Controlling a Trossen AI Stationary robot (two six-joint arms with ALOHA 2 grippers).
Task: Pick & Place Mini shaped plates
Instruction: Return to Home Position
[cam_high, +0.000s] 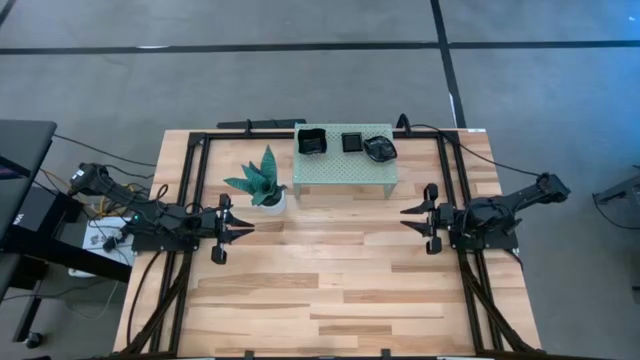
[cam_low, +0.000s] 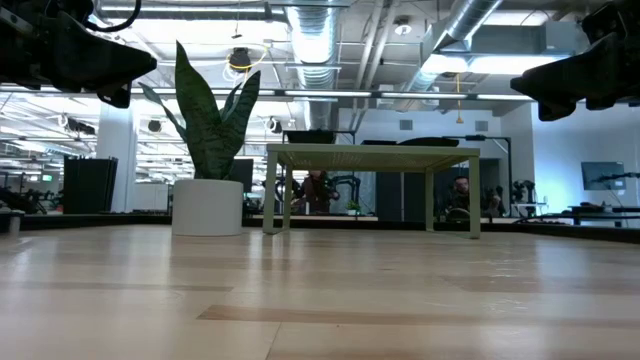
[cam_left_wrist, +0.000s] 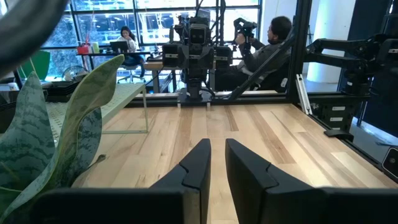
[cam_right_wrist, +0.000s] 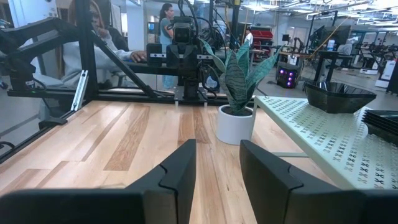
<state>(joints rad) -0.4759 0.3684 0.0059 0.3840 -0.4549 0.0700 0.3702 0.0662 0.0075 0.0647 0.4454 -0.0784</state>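
Describer: Dark fingers of the right gripper (cam_right_wrist: 217, 146) lie closest to the lens. They are parted to a middling gap with only bare wood showing between them, and they hold nothing. This gripper hovers by the right edge of the worktop (cam_high: 330, 270), pointing inward.

Listener: And the other arm?

Describer: It mirrors the first. By the left edge, the left gripper (cam_left_wrist: 216, 143) faces across the worktop, its fingers almost together with a thin slit between them. It is also empty.

Listener: Where are the mini shaped plates (cam_right_wrist: 339, 96)?

Describer: All those in view sit on top of a green perforated shelf (cam_high: 345, 172) at the middle of the worktop's far edge. Three black groups line the shelf's back edge. A deep square dish (cam_high: 310, 141) is at the shelf's left corner, a smaller square one (cam_high: 353, 142) is in the middle, and a rounded leaf-like one (cam_high: 380, 150) is toward the right corner. Some look stacked, but I cannot count the layers. None lie on the worktop itself. A potted plant (cam_high: 263, 182) stands just beside the shelf's left end.

Listener: How would they handle?

Describer: My judgement is that they are small, light, rigid and glossy. That makes them slick between the pads and liable to chip if dropped or knocked. The best hold is across a raised rim, one finger inside the dish and one outside, on a straight stretch rather than a curved tip. With everything shelved and both arms parked well apart, the job looks about finished.
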